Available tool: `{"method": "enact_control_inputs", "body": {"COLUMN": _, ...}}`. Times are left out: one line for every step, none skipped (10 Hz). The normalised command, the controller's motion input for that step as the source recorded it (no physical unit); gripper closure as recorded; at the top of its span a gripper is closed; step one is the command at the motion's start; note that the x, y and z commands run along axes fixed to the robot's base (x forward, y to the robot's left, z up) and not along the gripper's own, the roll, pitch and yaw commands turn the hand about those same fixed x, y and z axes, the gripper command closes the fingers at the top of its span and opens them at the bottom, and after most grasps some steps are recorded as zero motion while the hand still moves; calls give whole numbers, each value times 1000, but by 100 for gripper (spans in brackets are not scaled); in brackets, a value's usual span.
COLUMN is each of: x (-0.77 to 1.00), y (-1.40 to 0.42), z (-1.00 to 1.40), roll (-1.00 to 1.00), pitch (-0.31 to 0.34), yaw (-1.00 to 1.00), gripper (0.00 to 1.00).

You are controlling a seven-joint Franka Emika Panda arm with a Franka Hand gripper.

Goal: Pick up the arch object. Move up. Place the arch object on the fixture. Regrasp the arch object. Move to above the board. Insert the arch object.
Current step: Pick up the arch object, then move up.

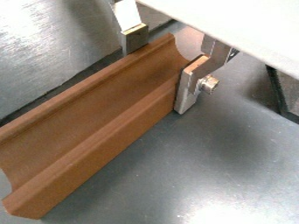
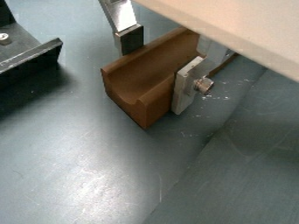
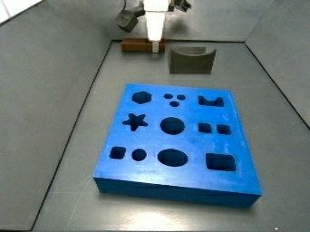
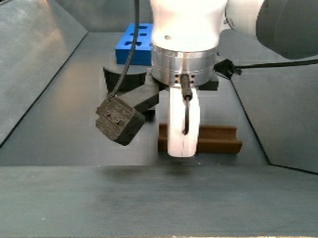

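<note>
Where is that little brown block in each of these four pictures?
Wrist view: the arch object fills the middle, between the gripper fingers.
Wrist view: arch object, centre, fingers either side.
Side view: a sliver at the far end, under the gripper, beside the fixture.
Side view: low on the floor, behind the gripper.
Shared landmark: the gripper.

One gripper (image 1: 163,58) hangs near the far edge of the worktop, its two fingers (image 1: 191,86) either side of the one arch object (image 1: 100,131). One fixture (image 3: 190,60) stands nearby, and one board (image 3: 179,138) lies mid-worktop with thirteen visible holes.
</note>
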Motion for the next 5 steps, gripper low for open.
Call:
{"method": "enact_control_inputs", "body": {"x": 0, "y": 0, "z": 0, "roll": 0, "pitch": 0, "yaw": 0, "gripper": 100}}
{"method": "enact_control_inputs", "body": {"x": 0, "y": 0, "z": 0, "roll": 0, "pitch": 0, "yaw": 0, "gripper": 100}}
{"method": "enact_control_inputs", "body": {"x": 0, "y": 0, "z": 833, "roll": 0, "pitch": 0, "yaw": 0, "gripper": 100}}
{"method": "enact_control_inputs", "body": {"x": -1, "y": -21, "z": 824, "roll": -2, "pitch": 4, "yaw": -47, "gripper": 100}}
{"method": "enact_control_inputs", "body": {"x": -30, "y": -29, "z": 735, "roll": -2, "pitch": 28, "yaw": -52, "gripper": 100}}
